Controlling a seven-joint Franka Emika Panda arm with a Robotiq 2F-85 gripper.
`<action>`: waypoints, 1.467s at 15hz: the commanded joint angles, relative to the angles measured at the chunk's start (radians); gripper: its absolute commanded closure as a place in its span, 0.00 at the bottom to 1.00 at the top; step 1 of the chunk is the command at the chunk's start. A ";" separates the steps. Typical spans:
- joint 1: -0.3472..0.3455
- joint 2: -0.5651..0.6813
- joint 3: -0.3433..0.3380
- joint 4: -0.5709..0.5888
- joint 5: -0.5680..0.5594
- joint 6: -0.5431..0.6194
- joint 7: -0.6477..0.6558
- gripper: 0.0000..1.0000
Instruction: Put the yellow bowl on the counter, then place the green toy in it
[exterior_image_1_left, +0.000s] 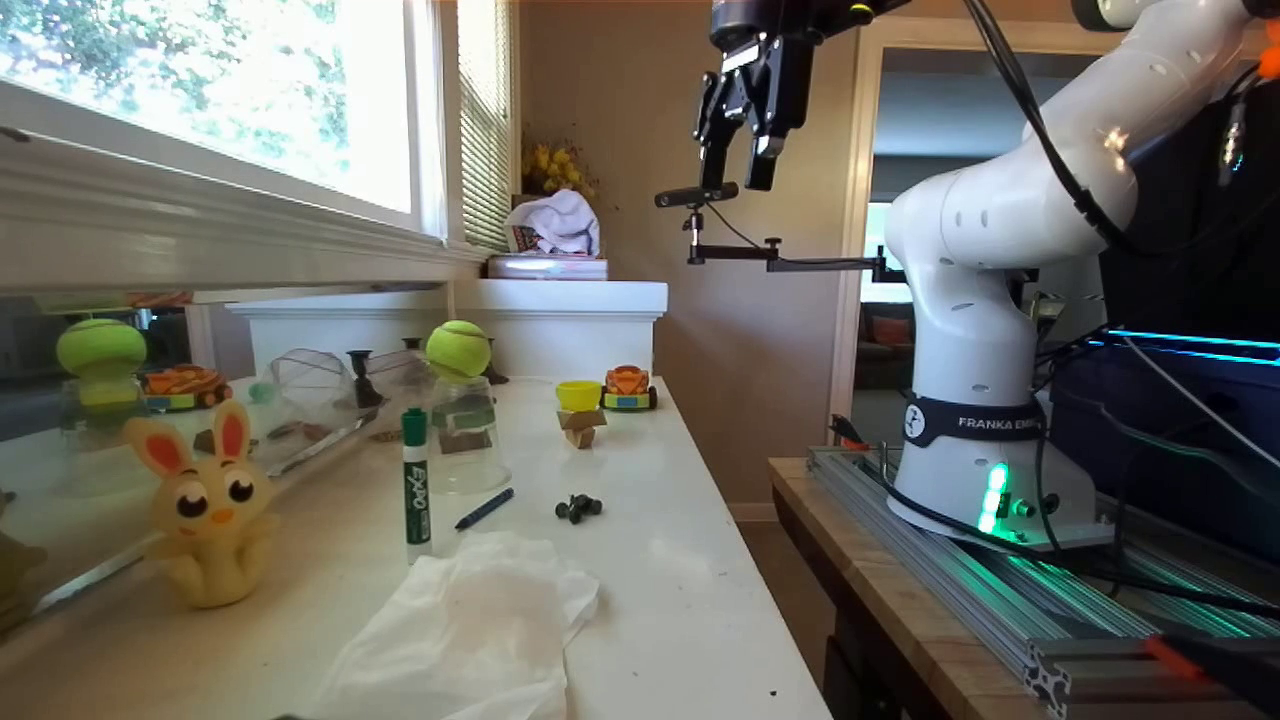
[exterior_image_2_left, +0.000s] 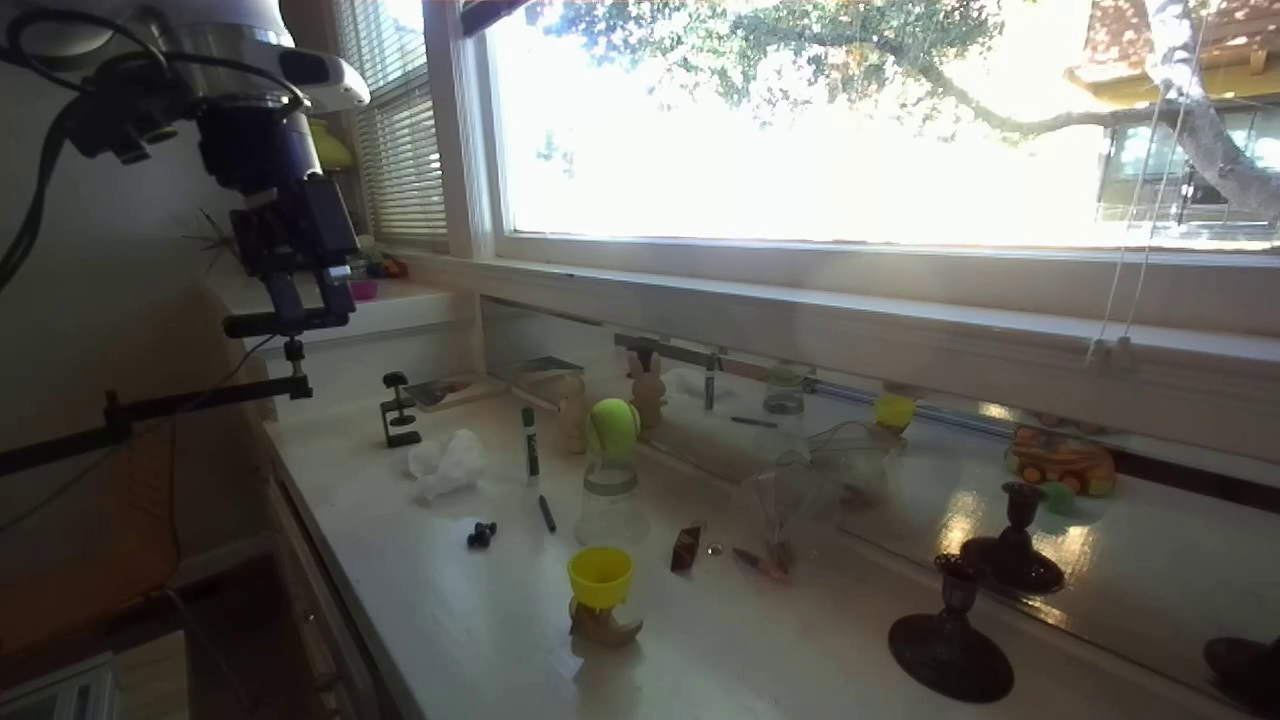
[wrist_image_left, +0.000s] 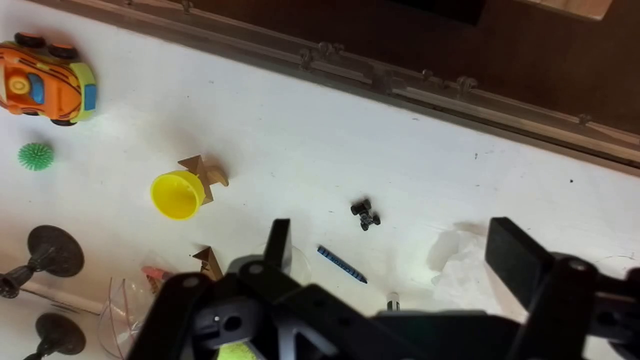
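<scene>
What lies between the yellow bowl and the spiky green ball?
In the wrist view, the stretch from the yellow bowl to the spiky green ball is bare: just white counter, with no object lying there.

In an exterior view, a tan wall (exterior_image_1_left: 620, 110) stood behind the tool (exterior_image_1_left: 738, 172). Left of it, daylight glared through a window (exterior_image_1_left: 200, 90) with foliage (exterior_image_1_left: 160, 40) outside, and slatted blinds (exterior_image_1_left: 482, 130) hung beside its frame. Right of the tool, a pale door frame (exterior_image_1_left: 868, 110) edged a dimmer room (exterior_image_1_left: 945, 110); well below, brown floor (exterior_image_1_left: 788, 588) met a baseboard (exterior_image_1_left: 752, 512).
</scene>
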 joint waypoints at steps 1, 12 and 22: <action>0.014 0.003 -0.011 0.002 -0.010 -0.002 0.010 0.00; -0.069 -0.007 -0.073 -0.006 0.017 0.026 0.138 0.00; -0.050 0.002 -0.079 -0.003 0.012 0.055 0.084 0.00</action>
